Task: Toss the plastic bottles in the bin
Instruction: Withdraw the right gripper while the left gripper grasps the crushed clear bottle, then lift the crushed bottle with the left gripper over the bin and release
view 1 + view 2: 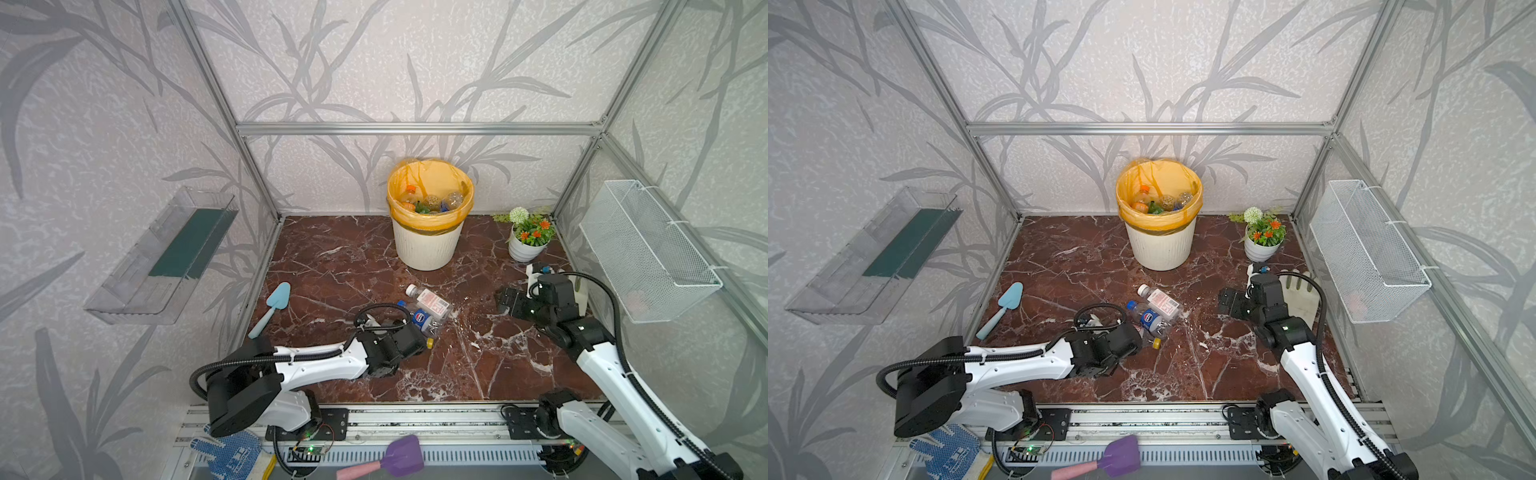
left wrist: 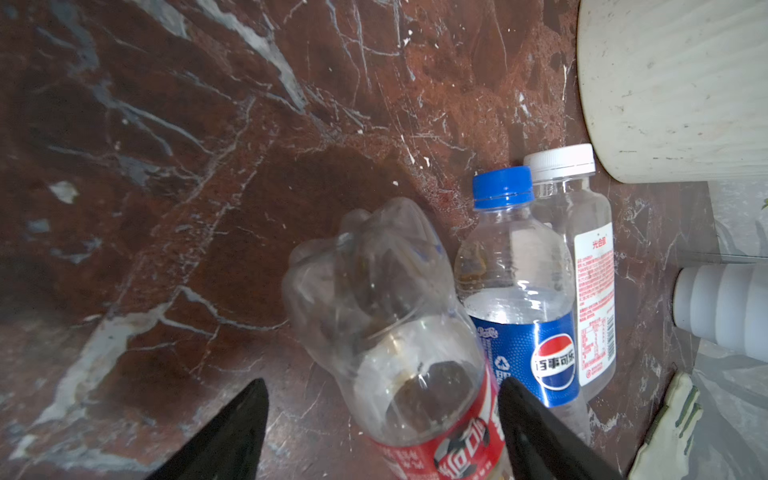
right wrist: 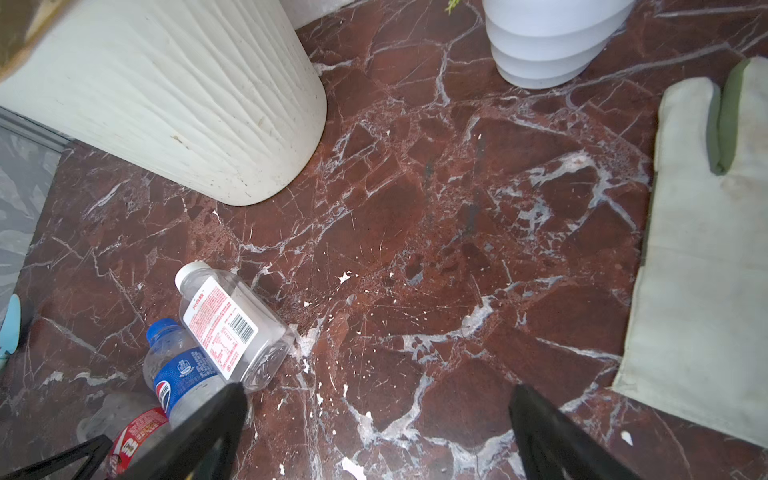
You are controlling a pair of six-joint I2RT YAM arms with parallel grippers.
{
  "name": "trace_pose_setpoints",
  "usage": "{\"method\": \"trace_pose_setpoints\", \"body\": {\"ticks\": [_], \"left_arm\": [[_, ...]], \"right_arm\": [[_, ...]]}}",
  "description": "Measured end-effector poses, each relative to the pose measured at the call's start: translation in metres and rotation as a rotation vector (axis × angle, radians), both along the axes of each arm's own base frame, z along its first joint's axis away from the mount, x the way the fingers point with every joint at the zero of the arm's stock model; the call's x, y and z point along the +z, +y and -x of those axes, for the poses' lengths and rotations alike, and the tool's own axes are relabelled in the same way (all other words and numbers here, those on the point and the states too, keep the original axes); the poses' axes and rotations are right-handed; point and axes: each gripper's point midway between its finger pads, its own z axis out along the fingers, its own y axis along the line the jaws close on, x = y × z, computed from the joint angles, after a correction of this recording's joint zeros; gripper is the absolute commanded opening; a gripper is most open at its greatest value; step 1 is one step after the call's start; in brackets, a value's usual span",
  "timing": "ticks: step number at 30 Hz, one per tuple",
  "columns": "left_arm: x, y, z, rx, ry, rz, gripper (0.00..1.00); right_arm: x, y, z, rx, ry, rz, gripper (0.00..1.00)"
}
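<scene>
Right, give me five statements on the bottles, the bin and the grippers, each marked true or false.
1. The bin already holds bottles. True.
2. The white-capped bottle stands upright. False: it lies on its side.
3. The right gripper holds a bottle. False: it is open and empty.
4. The red-label bottle lies between the fingers of the left gripper. True.
5. The blue-label bottle is in the bin. False: it lies on the table beside the white-capped bottle.
</scene>
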Motion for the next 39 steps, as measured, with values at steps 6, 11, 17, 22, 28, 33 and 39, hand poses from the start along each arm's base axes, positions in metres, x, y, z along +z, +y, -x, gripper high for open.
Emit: {"method": "trace_pose_setpoints", "body": {"ticks": [6, 11, 17, 22, 28, 33, 39], "left_arm": [[-0.005, -0.002, -0.006, 0.013, -0.001, 0.020, 0.86], [-0.018, 0.001, -0.007, 0.024, 0.024, 0.015, 0.85], [-0.023, 0.002, -0.009, 0.044, 0.019, 0.049, 0.79], [-0.024, 0.003, -0.010, 0.051, 0.027, 0.055, 0.73], [-0.026, 0.006, -0.013, 0.062, 0.038, 0.059, 0.63], [-0.026, 0.009, -0.014, 0.068, 0.027, 0.066, 0.51], [0.004, 0.026, -0.015, 0.033, -0.037, -0.006, 0.47]], "right_arm": [[-0.003, 0.000, 0.002, 0.001, 0.015, 0.003, 0.99], [-0.005, -0.001, 0.003, 0.000, 0.024, 0.005, 0.99], [-0.013, 0.000, 0.000, 0.001, 0.050, 0.011, 0.99], [-0.022, 0.002, -0.004, 0.003, 0.083, 0.015, 0.99], [-0.022, 0.003, -0.007, 0.006, 0.080, 0.011, 0.99], [-0.021, 0.003, -0.008, 0.004, 0.074, 0.008, 0.99], [-0.021, 0.004, -0.014, 0.002, 0.071, 0.008, 0.99]]}}
